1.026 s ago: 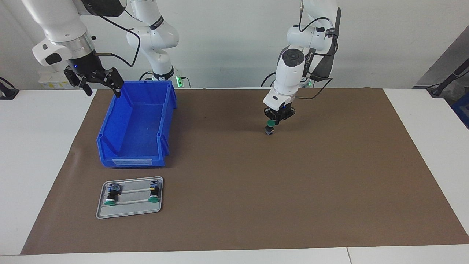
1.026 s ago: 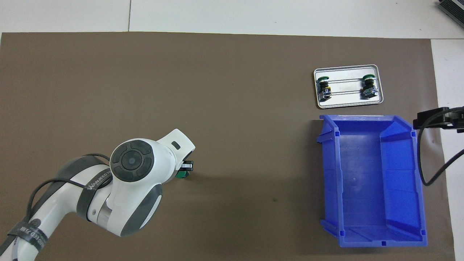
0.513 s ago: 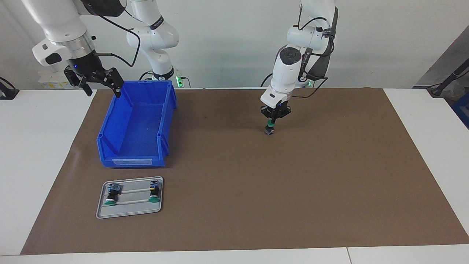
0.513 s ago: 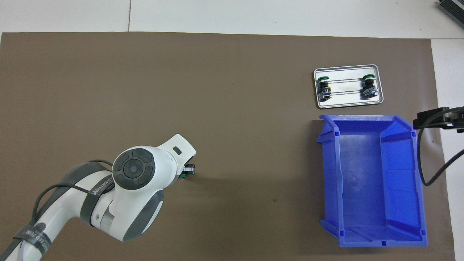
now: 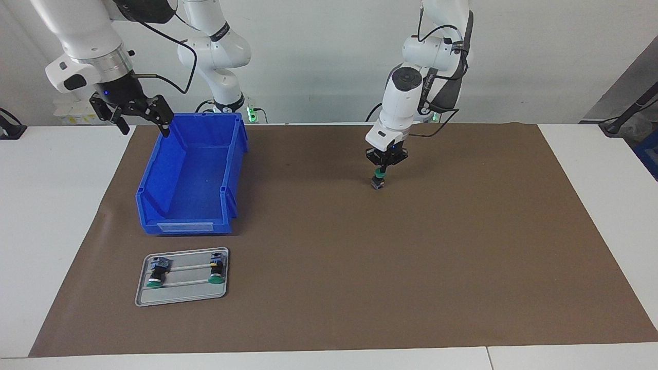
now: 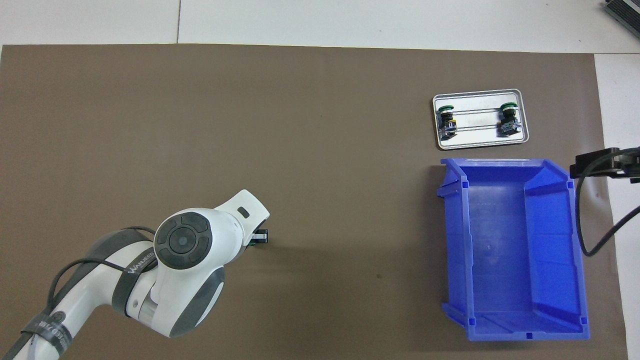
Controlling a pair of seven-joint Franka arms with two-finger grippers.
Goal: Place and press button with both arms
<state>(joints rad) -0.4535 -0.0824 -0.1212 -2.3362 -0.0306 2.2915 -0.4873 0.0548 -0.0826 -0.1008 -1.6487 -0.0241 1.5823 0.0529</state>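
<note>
Green-capped and upright, the button point(image 5: 378, 181) is standing on the brown mat point(image 5: 411, 267), well apart from the blue bin point(image 5: 193, 177), toward the left arm's end of the table. The left gripper point(image 5: 381, 170) is pressing down on its cap, jaws together; in the overhead view the wrist is hiding nearly all of the button. The right gripper point(image 5: 140, 125) is waiting over the bin's end farthest from the robots, jaws apart and holding nothing. Farther from the robots than the bin, a metal tray point(image 5: 181, 295) is holding two more buttons point(image 5: 156, 273).
</note>
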